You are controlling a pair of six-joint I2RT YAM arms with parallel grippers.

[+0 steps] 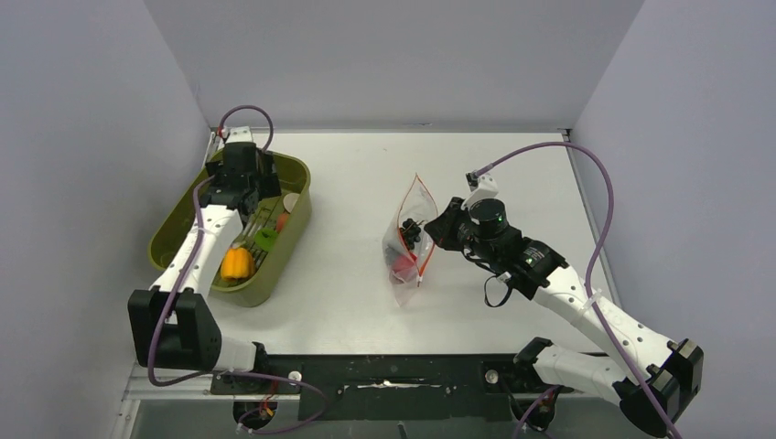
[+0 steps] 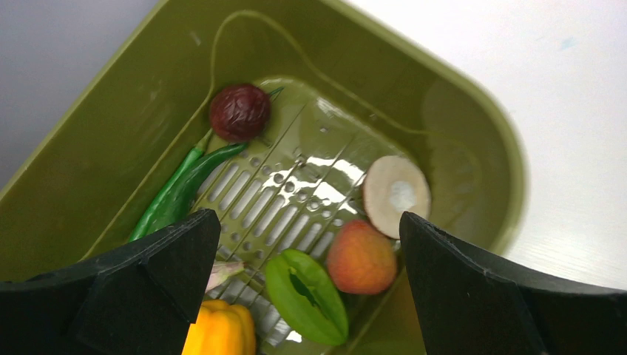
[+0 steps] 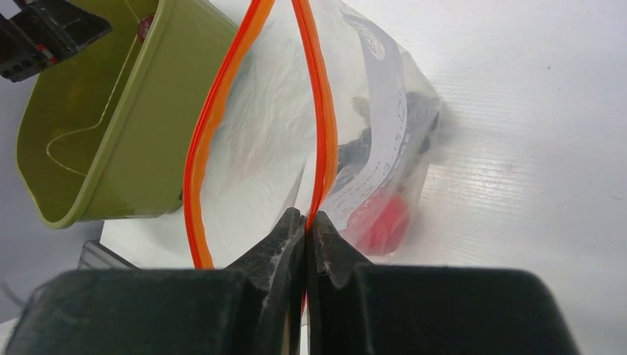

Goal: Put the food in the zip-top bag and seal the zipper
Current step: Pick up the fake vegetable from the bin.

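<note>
Far left of table: olive-green tub, left gripper hovering over it, jaws spread wide, nothing between. Food in tub: brown round fruit, green chili, pale round slice, orange-red round fruit, lime-green piece, yellow pepper. Mid-table: zip-top bag, mouth gaping. Red piece and dark piece inside. Right gripper pinched tight on zipper, bag's right lip.
</note>
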